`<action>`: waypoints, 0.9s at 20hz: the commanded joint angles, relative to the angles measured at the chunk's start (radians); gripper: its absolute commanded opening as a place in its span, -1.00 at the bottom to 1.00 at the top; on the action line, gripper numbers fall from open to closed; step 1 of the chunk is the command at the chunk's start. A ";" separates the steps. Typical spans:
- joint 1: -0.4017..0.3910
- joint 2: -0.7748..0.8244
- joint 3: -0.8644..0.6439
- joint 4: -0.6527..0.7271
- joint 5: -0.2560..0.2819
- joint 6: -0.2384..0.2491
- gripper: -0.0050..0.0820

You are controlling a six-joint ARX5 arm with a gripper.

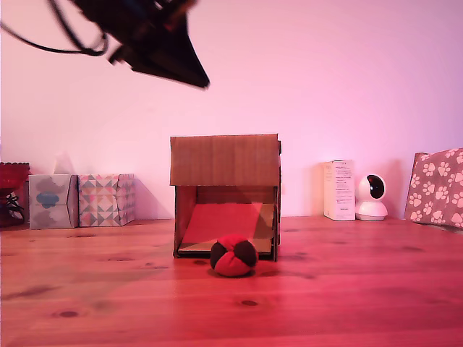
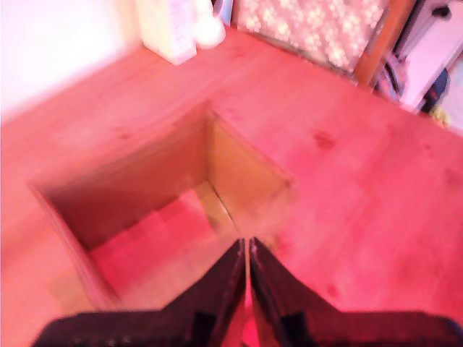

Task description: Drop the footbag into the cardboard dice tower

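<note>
Footbag (image 1: pixel 234 255), red and black panelled, lies on the wooden desk (image 1: pixel 347 289) just in front of the cardboard dice tower (image 1: pixel 225 160), touching or almost touching the front edge of its lower opening. In the exterior view the tower stands near the middle of the desk, its solid upper panel above the opening and a sloped ramp lit red inside. The pincer (image 1: pixel 189 75) hangs in the air at about eleven o'clock from the tower, well above its top, dark and pointing down toward five o'clock. In the wrist view the pincer (image 2: pixel 247 269) is empty, its two dark fingers (image 2: pixel 226 285) pressed together with only a thin slit between them, above the tower's open top (image 2: pixel 239 163).
</note>
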 commanded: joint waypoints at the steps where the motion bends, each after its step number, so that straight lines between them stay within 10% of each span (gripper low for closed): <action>1: 0.000 -0.069 -0.122 0.102 0.003 -0.023 -0.93; 7: -0.002 -0.198 -0.400 0.203 0.003 -0.079 -0.93; 18: -0.014 -0.197 -0.405 0.011 0.003 -0.082 -0.93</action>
